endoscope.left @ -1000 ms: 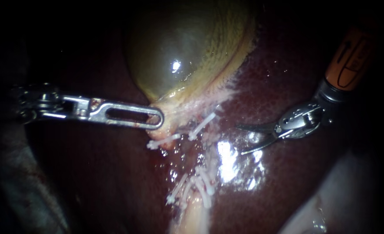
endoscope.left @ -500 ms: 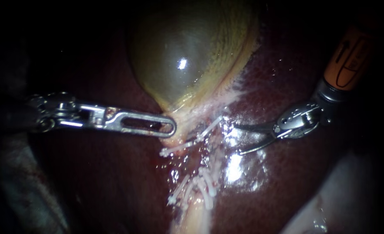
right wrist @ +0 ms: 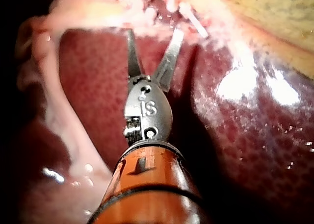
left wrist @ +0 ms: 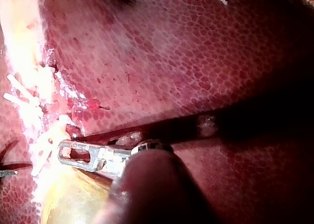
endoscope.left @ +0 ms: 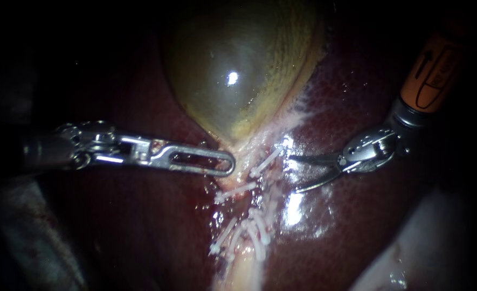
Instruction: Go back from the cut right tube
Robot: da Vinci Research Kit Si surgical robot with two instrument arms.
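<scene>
Endoscope view: right instrument (endoscope.left: 294, 174) end effector spread, empty; left instrument (endoscope.left: 228, 163) pinching gallbladder (endoscope.left: 238, 70)

The left instrument (endoscope.left: 228, 161) is bright silver metal. Its long, flat tip has a rounded end and an oblong slot cut through it, with reddish smears on its face. Behind the tip comes a jointed silver wrist (endoscope.left: 87, 144) of small discs and pins, then a dull, dark round shaft (endoscope.left: 39, 153). The right instrument (endoscope.left: 295, 173) ends in two thin, curved, pointed grey blades (right wrist: 170, 55), set in a rounded silver hinge block (right wrist: 147, 111) with small holes and stamped marks. Behind that, a grey collar (endoscope.left: 408, 113) meets a glossy orange sleeve (endoscope.left: 431, 73) printed with black outlines and an arrow.
</scene>
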